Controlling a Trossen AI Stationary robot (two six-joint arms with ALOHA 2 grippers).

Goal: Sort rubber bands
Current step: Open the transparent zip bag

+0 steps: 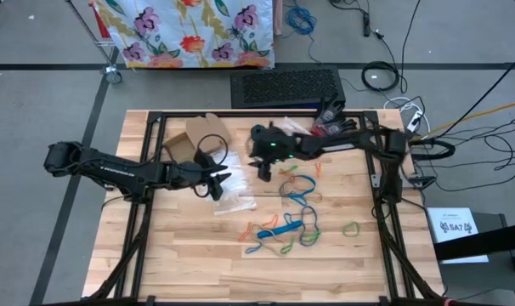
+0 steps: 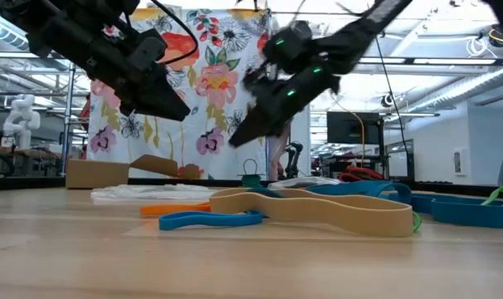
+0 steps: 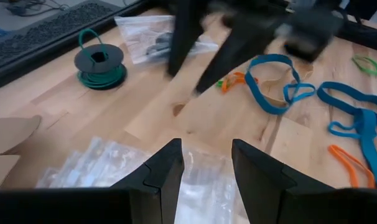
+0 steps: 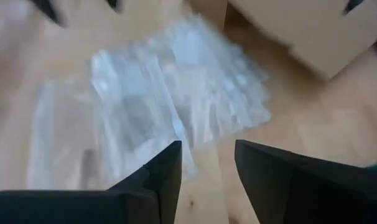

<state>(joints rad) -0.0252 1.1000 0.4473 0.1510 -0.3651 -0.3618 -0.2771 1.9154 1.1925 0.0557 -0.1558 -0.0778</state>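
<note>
High view: rubber bands (image 1: 290, 223) scattered on the table (image 1: 189, 263), right of centre.
Low view: both grippers raised.
Left wrist: left gripper (image 3: 206, 163) fingers apart, empty, above clear bags (image 3: 95, 165).
Right wrist: right gripper (image 4: 208, 163) apart, empty, over bags.

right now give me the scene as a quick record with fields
left gripper: open, empty, above the clear bags
right gripper: open, empty, above bare wood beside the bags
rubber bands: loose on the table, blue, orange, green and tan mixed, none sorted
cardboard box: at the far left of the table
wire spool: green, on the table
</note>
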